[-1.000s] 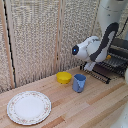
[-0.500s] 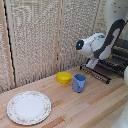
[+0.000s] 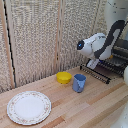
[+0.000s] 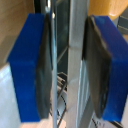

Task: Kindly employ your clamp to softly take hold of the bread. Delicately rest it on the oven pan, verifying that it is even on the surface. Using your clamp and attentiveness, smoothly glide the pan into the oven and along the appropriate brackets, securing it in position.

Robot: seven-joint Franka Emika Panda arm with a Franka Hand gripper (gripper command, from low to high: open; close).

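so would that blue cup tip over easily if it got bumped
Probably somewhat: the blue cup stands upright and looks taller than wide. It seems small and likely light, so a nudge might slide it on the smooth wooden table before toppling it.

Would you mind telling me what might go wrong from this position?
1. In the wrist view a metal bar runs between the end effector's blue fingers; closing off-centre might skew or jam the oven pan.
2. The blue cup and yellow bowl stand close to the pan's front edge, so a pull outward could knock them.
3. The bread is not visible, so its seating is unverified.
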